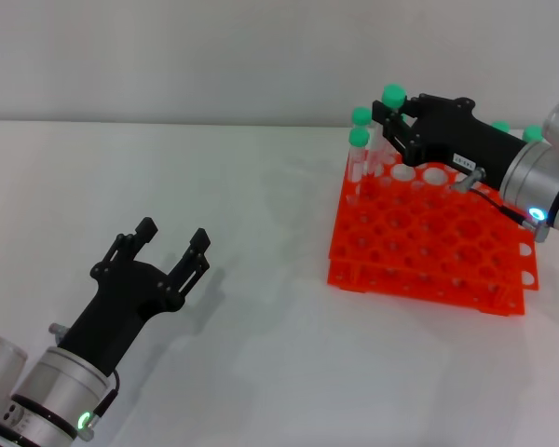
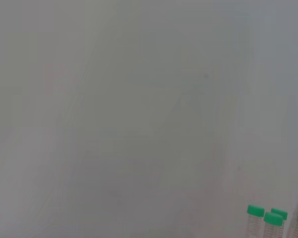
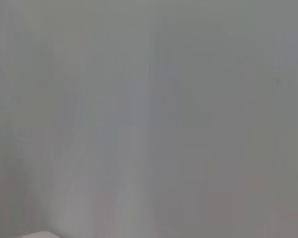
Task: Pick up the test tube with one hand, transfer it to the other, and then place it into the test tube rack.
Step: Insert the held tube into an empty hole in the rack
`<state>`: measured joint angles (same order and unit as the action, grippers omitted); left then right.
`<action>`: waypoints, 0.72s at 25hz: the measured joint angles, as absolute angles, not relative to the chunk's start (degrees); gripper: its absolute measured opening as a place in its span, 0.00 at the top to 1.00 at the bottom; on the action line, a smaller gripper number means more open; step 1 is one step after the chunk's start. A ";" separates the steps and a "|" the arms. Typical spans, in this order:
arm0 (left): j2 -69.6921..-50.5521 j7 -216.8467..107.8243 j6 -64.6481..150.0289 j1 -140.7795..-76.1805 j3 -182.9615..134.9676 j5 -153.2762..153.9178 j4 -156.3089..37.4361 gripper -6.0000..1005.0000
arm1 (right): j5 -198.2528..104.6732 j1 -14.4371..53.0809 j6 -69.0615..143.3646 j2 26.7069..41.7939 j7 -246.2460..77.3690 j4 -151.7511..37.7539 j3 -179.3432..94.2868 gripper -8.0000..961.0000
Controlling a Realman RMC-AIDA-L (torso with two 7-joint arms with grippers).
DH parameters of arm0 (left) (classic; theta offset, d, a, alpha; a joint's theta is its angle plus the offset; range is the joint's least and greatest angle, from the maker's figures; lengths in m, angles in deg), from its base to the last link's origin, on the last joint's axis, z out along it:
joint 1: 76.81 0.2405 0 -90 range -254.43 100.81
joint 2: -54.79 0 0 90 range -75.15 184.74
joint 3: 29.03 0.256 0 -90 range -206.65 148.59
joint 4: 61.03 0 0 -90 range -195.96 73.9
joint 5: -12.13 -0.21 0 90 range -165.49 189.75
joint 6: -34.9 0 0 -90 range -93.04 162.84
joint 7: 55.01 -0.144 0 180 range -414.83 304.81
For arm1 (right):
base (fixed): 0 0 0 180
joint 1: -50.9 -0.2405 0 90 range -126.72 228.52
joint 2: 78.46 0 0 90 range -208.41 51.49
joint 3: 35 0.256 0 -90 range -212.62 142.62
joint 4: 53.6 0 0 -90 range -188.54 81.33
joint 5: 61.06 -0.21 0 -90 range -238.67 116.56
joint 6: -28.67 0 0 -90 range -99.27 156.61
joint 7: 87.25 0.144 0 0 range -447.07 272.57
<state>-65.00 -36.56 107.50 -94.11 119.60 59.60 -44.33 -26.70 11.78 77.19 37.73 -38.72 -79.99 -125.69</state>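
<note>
Now right hand (image 1: 396, 119) reaches over rack (image 1: 429, 237), fingers prob. gripping tube (image 1: 390, 126); left hand (image 1: 172, 244) low, fingers wide.

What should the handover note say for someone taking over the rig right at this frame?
Left gripper: open, empty, low over the bare table, well clear of the rack.
Right gripper: over the far left corner of the orange test tube rack, closed on a green-capped test tube held upright above the holes.
Other capped tubes already stand in the rack's far row.
Done, apparently: pickup and transfer. Left: lower the tube into a hole, release, pull back.
</note>
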 joint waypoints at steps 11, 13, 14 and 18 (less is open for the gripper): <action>-65.00 -36.56 107.38 -94.61 119.67 59.59 -44.66 0.22 | -29.89 9.89 74.60 37.73 -41.03 -76.07 -125.79 0.72; -64.99 -36.54 107.36 -94.66 119.71 59.59 -44.78 0.22 | -30.08 9.88 74.49 37.73 -41.19 -76.00 -125.80 0.72; -65.00 -36.53 107.35 -94.65 119.73 59.59 -44.80 0.22 | -30.10 9.88 74.41 37.73 -41.23 -75.99 -125.81 0.72; -65.00 -36.52 107.32 -94.52 119.69 59.59 -44.87 0.22 | -30.19 9.86 74.19 37.73 -41.16 -75.96 -126.14 0.71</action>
